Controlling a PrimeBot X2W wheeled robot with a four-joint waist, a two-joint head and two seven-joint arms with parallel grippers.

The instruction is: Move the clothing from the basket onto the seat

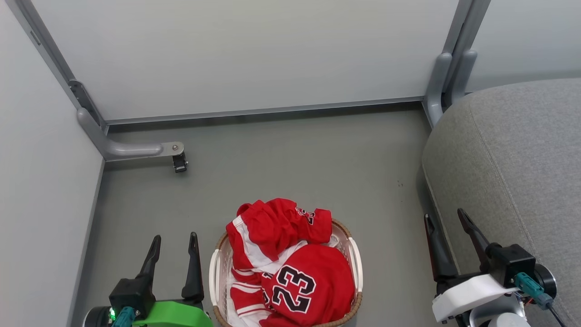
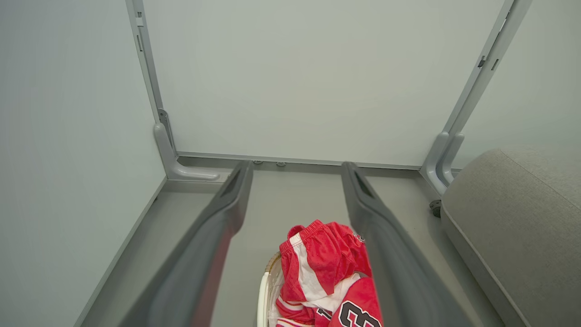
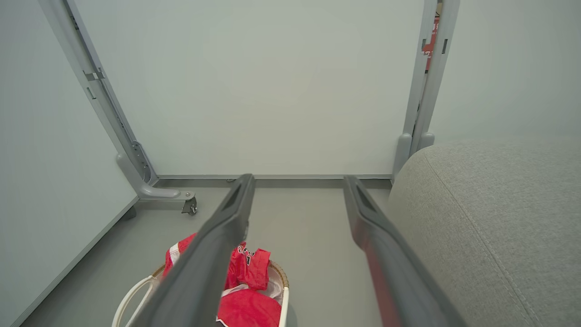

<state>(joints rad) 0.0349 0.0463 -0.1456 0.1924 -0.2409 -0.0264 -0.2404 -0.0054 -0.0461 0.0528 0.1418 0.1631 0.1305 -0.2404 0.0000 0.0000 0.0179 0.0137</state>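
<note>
Clothing point(image 1: 286, 263) is heaped in the basket point(image 1: 214, 272), which stands on the floor between the two grippers. Two red garments are counted, one numbered 23, with one basket and one seat point(image 1: 522, 172). The heap's long axis runs away from the robot. The left gripper point(image 1: 175, 236) is nearer, just beside the basket's left rim. The right gripper point(image 1: 444, 214) is set beside the seat. All fingers point(image 1: 195, 265) are released, with nothing grasped.

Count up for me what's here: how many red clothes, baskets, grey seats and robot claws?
Red clothes: 2 that I can tell apart, the "23" jersey and a striped piece lying partly over it
basket: 1
seat: 1
Claws: 2, the left gripper and the right gripper, both open
Total: 6
</note>
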